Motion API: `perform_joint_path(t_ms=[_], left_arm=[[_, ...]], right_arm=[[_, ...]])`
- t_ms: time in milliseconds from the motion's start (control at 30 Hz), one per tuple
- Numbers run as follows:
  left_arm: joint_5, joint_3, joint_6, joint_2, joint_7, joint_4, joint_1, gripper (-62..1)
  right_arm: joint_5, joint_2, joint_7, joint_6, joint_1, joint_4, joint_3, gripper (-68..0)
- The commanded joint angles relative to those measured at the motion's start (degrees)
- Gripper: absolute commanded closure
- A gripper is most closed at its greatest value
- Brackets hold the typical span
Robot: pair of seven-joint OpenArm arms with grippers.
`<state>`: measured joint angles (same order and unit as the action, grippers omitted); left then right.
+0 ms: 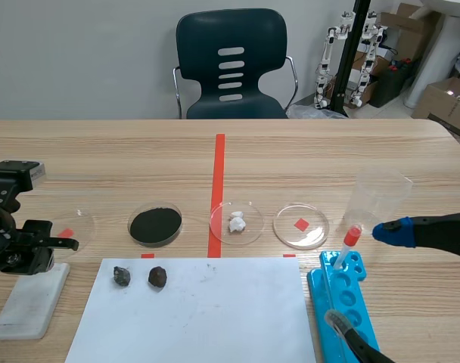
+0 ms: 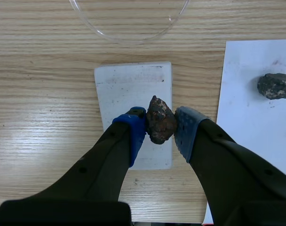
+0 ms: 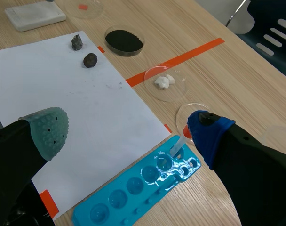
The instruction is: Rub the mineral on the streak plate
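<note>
**Mineral (image 2: 159, 121), rust-brown and lumpy, clamped over the white streak plate (image 2: 129, 89)**

Pale wood-grain laminate forms the long surface (image 1: 328, 151), with a dark moulded plastic chair (image 1: 200, 45) behind its far edge. A large white paper sheet (image 1: 215, 318), lightly smudged, lies at the near middle. Beside its right edge sits a glossy blue plastic well tray (image 1: 358, 310), a long strip of round hollows. Left of the sheet lies the streak plate, a matt, rounded-corner slab with faint grey marks near its far end.

A clear plastic cup (image 1: 377, 197) stands beyond the tray. Four shallow clear round dishes sit in a row across the surface: one bare dish (image 1: 79, 223) just beyond the plate, one filled with fine black powder (image 1: 155, 224), one holding chalky white chunks (image 1: 237, 223), and one over a red tape square (image 1: 283, 227). A slim clear pipette with a red bulb (image 1: 346, 246) leans up from the tray's far end.

Two small rocks rest on the sheet's far left corner, a speckled grey one (image 1: 122, 276) and a rounder dark brown one (image 1: 157, 277), near each other but apart.

The left jaws are closed on the mineral, its rough sides pressed between the blue dotted pads (image 2: 133, 132), over the plate's far half; contact with the plate cannot be told. The right jaws stand wide apart and hold nothing, above the sheet's near right corner and the tray.
</note>
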<state>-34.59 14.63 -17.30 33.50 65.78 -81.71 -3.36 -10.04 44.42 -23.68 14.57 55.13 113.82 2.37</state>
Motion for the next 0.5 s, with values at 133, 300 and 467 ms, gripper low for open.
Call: perform_joint_path(t_ms=[133, 300, 467], left_arm=[[0.0, 2.3, 0.1, 0.0, -0.3, 3.0, -3.7, -10.0], [0.0, 3.2, 0.3, 0.0, -0.2, 6.3, -5.3, -10.0], [0.1, 3.4, 0.9, 0.0, -0.1, 8.7, -6.2, -10.0]], right_arm=[[-0.6, 0.0, -0.6, 0.0, 0.0, 0.3, 0.0, -52.9], [-0.6, 0.0, -0.6, 0.0, 0.0, 0.3, 0.0, -52.9], [-0.6, 0.0, -0.6, 0.0, 0.0, 0.3, 0.0, -52.9]])
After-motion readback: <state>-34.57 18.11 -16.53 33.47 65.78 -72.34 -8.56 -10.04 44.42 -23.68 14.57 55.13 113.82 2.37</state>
